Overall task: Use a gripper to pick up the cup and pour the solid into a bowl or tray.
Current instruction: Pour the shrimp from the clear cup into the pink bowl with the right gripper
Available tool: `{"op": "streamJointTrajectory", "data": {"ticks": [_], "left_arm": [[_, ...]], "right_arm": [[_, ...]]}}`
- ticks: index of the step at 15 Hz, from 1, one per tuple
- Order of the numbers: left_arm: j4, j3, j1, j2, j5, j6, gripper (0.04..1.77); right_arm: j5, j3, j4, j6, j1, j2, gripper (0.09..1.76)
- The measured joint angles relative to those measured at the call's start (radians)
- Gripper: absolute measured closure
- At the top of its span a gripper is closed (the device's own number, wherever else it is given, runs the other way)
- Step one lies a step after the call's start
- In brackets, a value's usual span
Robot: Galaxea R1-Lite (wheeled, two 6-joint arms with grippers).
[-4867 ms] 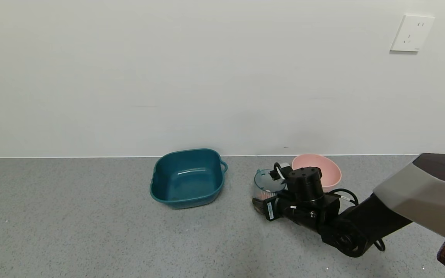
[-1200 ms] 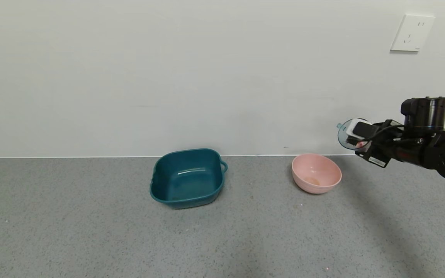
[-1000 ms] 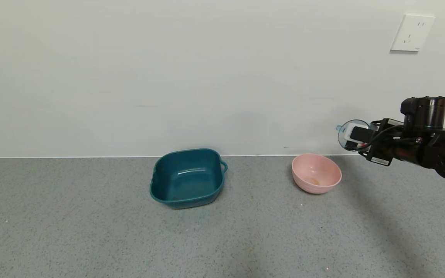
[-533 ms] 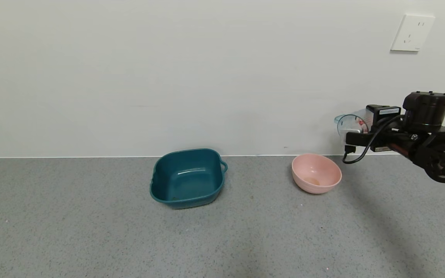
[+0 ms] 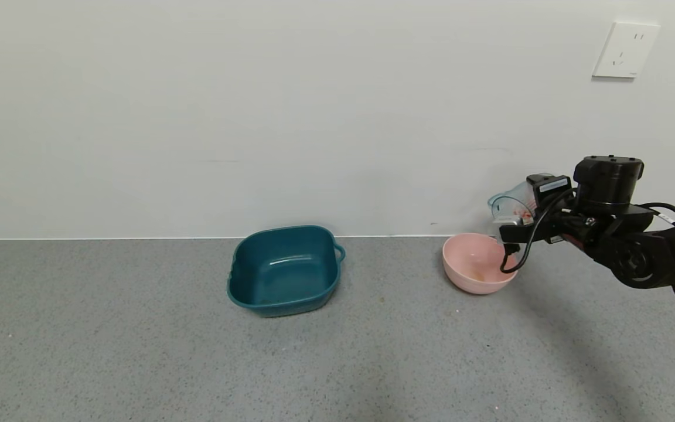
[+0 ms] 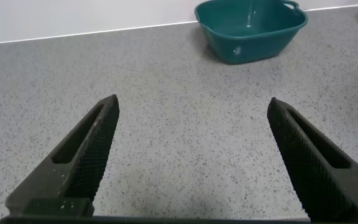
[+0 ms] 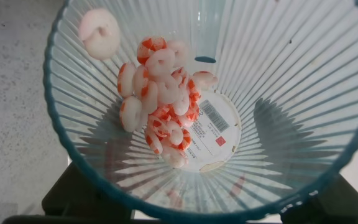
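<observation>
My right gripper (image 5: 516, 221) is shut on the clear blue-green ribbed cup (image 5: 509, 206) and holds it tilted in the air, mouth pointing left and down, just above the right rim of the pale pink bowl (image 5: 466, 278). In the right wrist view the cup (image 7: 291, 124) fills the picture. The pink-red and white bits (image 7: 160, 106) lie heaped on its lower wall, sliding toward the rim. Both dark fingers show behind the cup wall. My left gripper (image 6: 192, 102) is open and empty, well above the grey counter.
A dark teal squarish basin (image 5: 244, 293) with handles stands left of the bowl and also shows in the left wrist view (image 6: 253, 50). The grey speckled counter ends at a white wall with a socket (image 5: 624, 50).
My right arm has carried the cup left and down from beside the bowl to over its right rim. The cup has tipped further toward the bowl.
</observation>
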Motion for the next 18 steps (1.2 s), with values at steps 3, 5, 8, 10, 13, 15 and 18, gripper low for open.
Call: {"op": "streamJointTrajectory", "data": {"ticks": [3,5,8,10,13,15,18], "left_arm": [[0.0,0.0,0.0,0.0,0.0,0.0,0.09],[0.0,0.0,0.0,0.0,0.0,0.0,0.09],[0.0,0.0,0.0,0.0,0.0,0.0,0.09],[0.0,0.0,0.0,0.0,0.0,0.0,0.09],[0.0,0.0,0.0,0.0,0.0,0.0,0.09],[0.0,0.0,0.0,0.0,0.0,0.0,0.09],[0.0,0.0,0.0,0.0,0.0,0.0,0.09]], "right_arm": [[0.0,0.0,-0.024,-0.081,0.016,0.022,0.53],[0.0,0.0,-0.076,-0.168,0.018,0.037,0.53],[0.001,-0.002,-0.136,-0.303,0.019,0.056,0.53],[0.001,0.0,-0.172,-0.389,0.021,0.063,0.53],[0.003,0.0,-0.207,-0.476,0.032,0.067,0.53],[0.003,0.0,-0.213,-0.515,0.04,0.068,0.53],[0.003,0.0,-0.252,-0.573,0.058,0.068,0.53]]}}
